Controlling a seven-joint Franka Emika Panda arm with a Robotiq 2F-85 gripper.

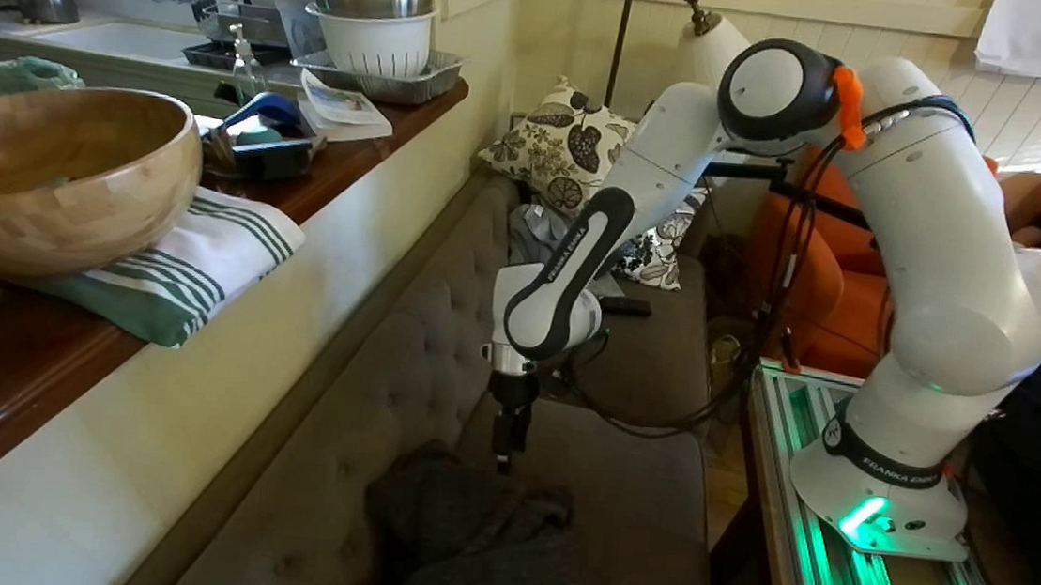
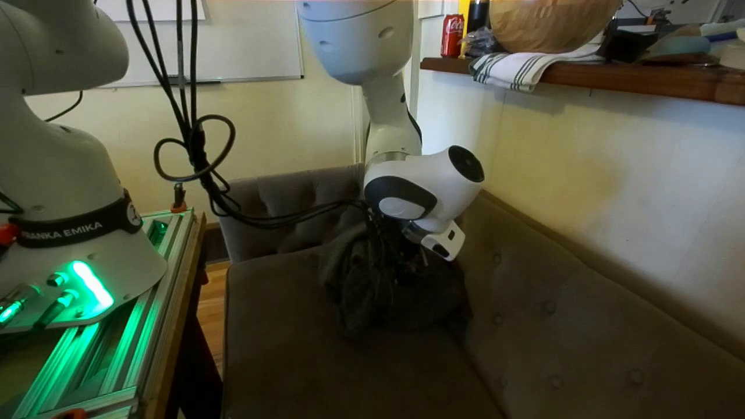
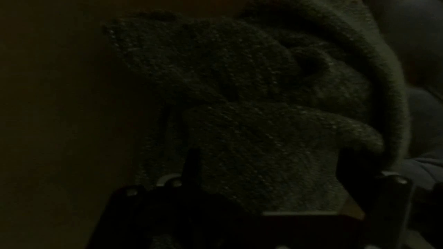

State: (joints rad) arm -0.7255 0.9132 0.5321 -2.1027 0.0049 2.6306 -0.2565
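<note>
Hovering, seemingly, above dark cloth point(image 3: 270, 138)

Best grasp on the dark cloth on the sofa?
Probably the thick curved fold along one edge of the dark cloth, pinched from above: in the wrist view it looks raised and runs roughly crosswise to the closing line of the end effector.

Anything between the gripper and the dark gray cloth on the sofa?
No object shows between them: in the wrist view the open gripper faces the dark gray cloth directly. Whether it touches, I can't tell.
</note>
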